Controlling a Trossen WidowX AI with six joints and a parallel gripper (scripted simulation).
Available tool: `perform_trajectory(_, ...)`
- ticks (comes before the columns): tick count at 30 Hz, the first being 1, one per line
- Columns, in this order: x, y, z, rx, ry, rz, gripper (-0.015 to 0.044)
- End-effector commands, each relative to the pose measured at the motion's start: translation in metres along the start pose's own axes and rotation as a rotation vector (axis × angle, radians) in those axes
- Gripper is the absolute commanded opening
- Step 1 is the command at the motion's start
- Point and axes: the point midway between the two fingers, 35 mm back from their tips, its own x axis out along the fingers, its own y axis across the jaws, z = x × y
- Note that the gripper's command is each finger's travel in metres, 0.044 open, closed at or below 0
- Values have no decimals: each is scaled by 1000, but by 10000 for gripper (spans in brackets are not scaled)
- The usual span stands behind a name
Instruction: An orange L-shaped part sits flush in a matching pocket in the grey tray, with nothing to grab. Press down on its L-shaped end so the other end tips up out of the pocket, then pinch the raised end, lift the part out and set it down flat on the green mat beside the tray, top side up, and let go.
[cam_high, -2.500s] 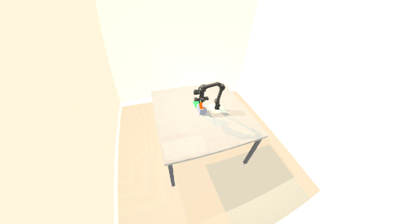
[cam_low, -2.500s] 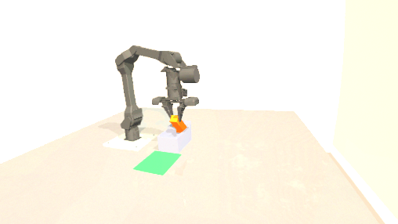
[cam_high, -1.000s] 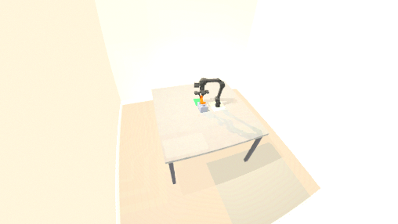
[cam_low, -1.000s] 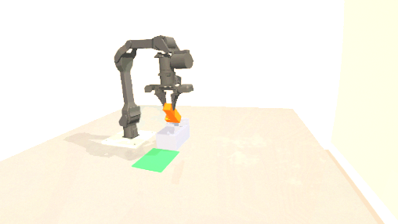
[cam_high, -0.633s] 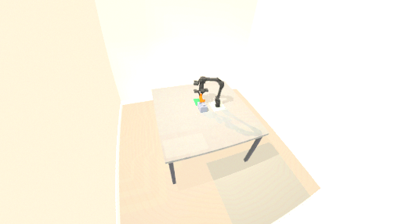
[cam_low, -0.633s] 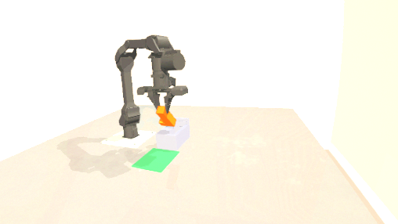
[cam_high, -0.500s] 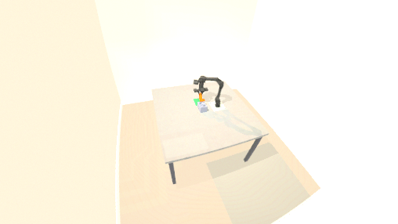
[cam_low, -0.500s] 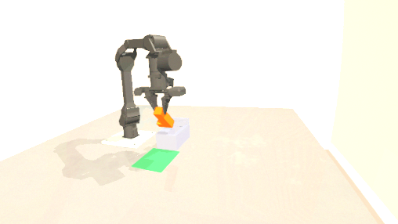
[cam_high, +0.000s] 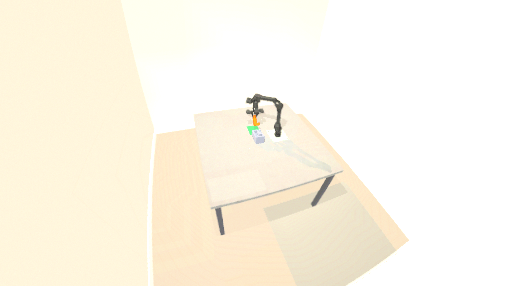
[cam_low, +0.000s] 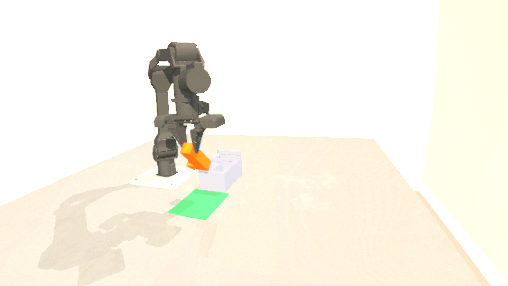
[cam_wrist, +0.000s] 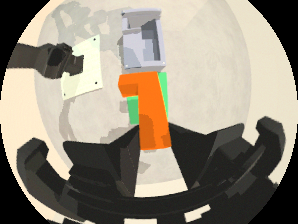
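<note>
The orange L-shaped part (cam_high: 255, 121) (cam_low: 198, 159) (cam_wrist: 151, 100) is out of the tray, in the air and tilted, with its L-shaped end lower. My gripper (cam_high: 255, 115) (cam_low: 190, 148) (cam_wrist: 153, 127) is shut on its straight end. In the wrist view the L-shaped end points toward the grey tray (cam_high: 258, 140) (cam_low: 213, 181) (cam_wrist: 132, 51), whose pocket is empty. The green mat (cam_high: 251, 130) (cam_low: 199, 206) (cam_wrist: 133, 111) lies flat beside the tray. In the wrist view the part hangs in front of the mat and hides much of it.
The arm's base stands on a white plate (cam_high: 284, 137) (cam_low: 145, 179) (cam_wrist: 91, 76) to one side of the tray and mat. The tray's raised walls stand close to the mat's edge. Arm shadows fall across the table (cam_high: 230, 160) (cam_low: 310, 225).
</note>
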Motion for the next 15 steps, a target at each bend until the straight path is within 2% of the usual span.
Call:
perform_trajectory(1,1,1,-11,-4,1,2,0)
perform_trajectory(15,17,1,-11,-4,1,2,0)
